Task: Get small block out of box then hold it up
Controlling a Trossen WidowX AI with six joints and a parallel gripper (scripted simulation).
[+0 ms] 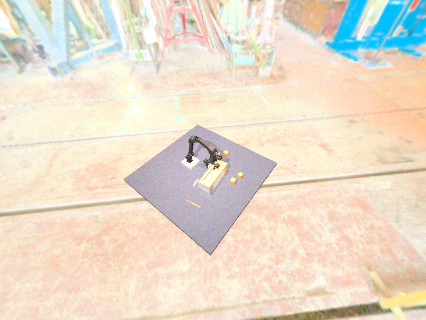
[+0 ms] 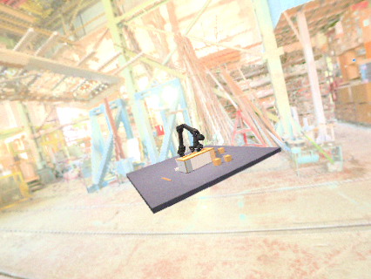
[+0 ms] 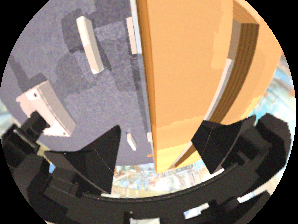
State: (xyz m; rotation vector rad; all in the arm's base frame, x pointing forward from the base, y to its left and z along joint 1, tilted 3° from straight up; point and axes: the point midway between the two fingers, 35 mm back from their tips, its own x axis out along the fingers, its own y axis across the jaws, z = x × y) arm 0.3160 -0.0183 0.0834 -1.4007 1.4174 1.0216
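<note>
A worn, reddish concrete floor crossed by thin grooves is spreading under washed-out daylight. Blue steel frames, a red metal trestle and leaning timber poles are standing behind, blurred.
</note>
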